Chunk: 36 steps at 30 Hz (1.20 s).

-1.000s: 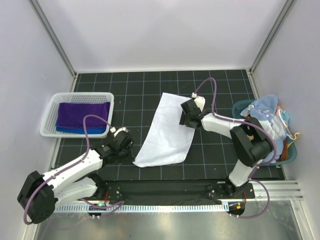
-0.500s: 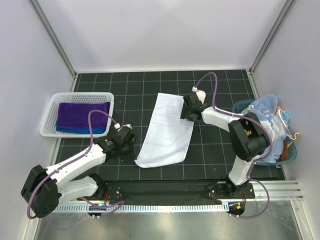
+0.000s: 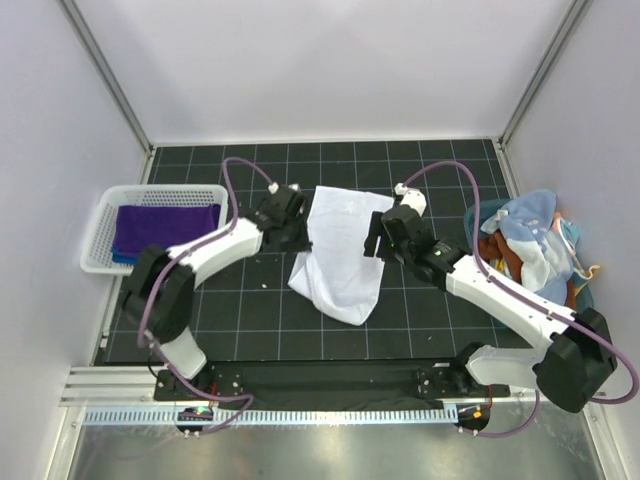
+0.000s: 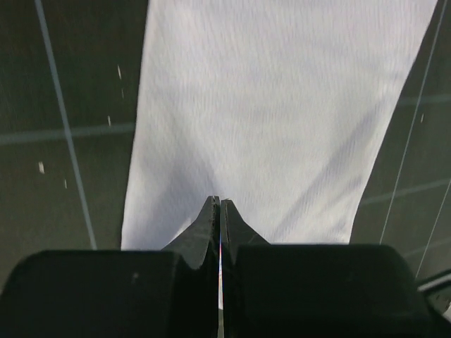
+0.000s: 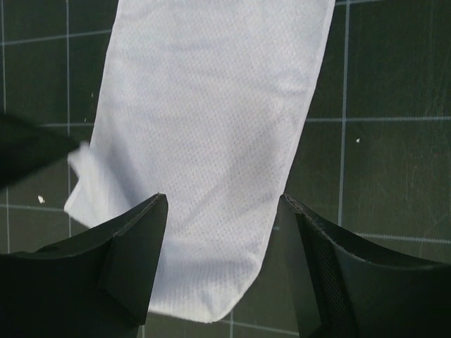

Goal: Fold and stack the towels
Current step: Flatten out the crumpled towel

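Spread towel (image 3: 340, 250) mid-table (image 3: 440, 170), basket (image 3: 98, 262) with folded towels (image 3: 165, 230) left

Three towels (image 3: 340, 250), two baskets (image 3: 100, 215), one heap of clothes (image 3: 525, 225)

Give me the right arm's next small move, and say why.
Probably lower the right gripper and close it on the right edge of the towel. Its jaws stand wide open well above the cloth and hold nothing. The left gripper is shut at the left edge and seems to pinch the cloth, so only one side is gripped for a fold.
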Available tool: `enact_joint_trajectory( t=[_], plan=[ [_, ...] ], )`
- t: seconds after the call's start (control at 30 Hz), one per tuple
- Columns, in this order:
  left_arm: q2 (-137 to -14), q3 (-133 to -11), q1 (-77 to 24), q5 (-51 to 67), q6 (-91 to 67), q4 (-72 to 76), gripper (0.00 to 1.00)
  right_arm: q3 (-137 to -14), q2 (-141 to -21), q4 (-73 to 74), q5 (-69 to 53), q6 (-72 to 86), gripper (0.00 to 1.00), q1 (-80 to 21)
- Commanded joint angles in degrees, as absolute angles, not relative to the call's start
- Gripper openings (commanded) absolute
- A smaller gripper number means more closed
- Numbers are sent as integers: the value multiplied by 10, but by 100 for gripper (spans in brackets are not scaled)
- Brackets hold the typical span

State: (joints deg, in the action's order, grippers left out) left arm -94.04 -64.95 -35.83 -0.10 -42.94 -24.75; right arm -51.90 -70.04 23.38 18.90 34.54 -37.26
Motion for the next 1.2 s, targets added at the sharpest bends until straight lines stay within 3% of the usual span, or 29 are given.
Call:
enact_joint_trajectory(
  t=[0.0, 0.33, 0.83, 1.17],
  plan=[
    [-1005, -720, -307, 30, -415, -189, 0, -519, -668, 282, 205, 359, 71, -392],
    [-1178, -868, -269, 81, -429, -198, 0, -520, -687, 310, 223, 390, 70, -487],
    [-1180, -877, -269, 86, -418, -209, 0, -436, -699, 265, 249, 504, 66, -609],
    [-1150, -822, -269, 89, -416, -195, 0, -410, -744, 148, 234, 568, 66, -610]
  ],
)
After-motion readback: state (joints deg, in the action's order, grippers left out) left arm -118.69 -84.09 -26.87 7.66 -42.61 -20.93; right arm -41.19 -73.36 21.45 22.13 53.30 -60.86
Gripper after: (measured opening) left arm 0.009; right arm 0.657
